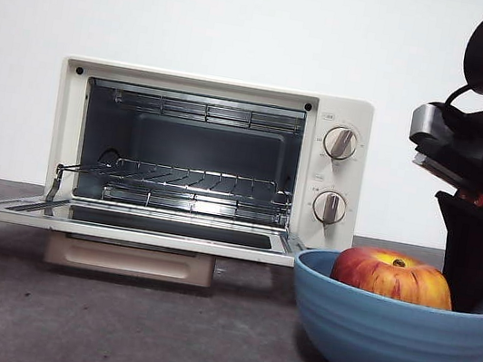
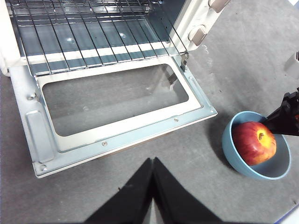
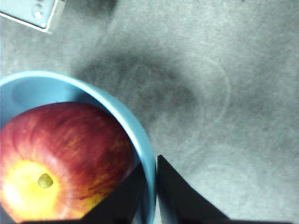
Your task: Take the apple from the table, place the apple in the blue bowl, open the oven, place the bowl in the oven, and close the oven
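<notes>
Apple [image 1: 392,276] is already in the blue bowl [image 1: 390,347], bowl sits on the table [image 1: 108,325] just beside the oven's knob side, in front of it. Toaster oven [image 1: 209,153] is open, door [image 2: 117,112] dropped flat, wire rack [image 1: 178,176] inside bare.

My right gripper [image 3: 150,186] is on the bowl: one jaw inside the wall next to the apple, one outside, pinched onto the thick rim. In the front view that's the big dark arm coming in over the bowl's far-from-oven side. My left gripper [image 2: 153,182] hovers in front of the open door, jaws pressed together, holding nothing.

Handling, my read: bowl looks rigid, matte, probably plastic or ceramic, so the rim is the sensible hold and it won't flex much. A one-sided rim pinch means the bowl will want to tip away from the jaws, and the apple adds weight. Apple is round, smooth, free to roll inside, currently sitting toward the gripper side. I'd lift slowly and keep the bowl level. Matte surface should give decent friction; ridges outside don't help at the rim. Clearance into the oven over the door looks fine, height under the top elements I can't judge.
</notes>
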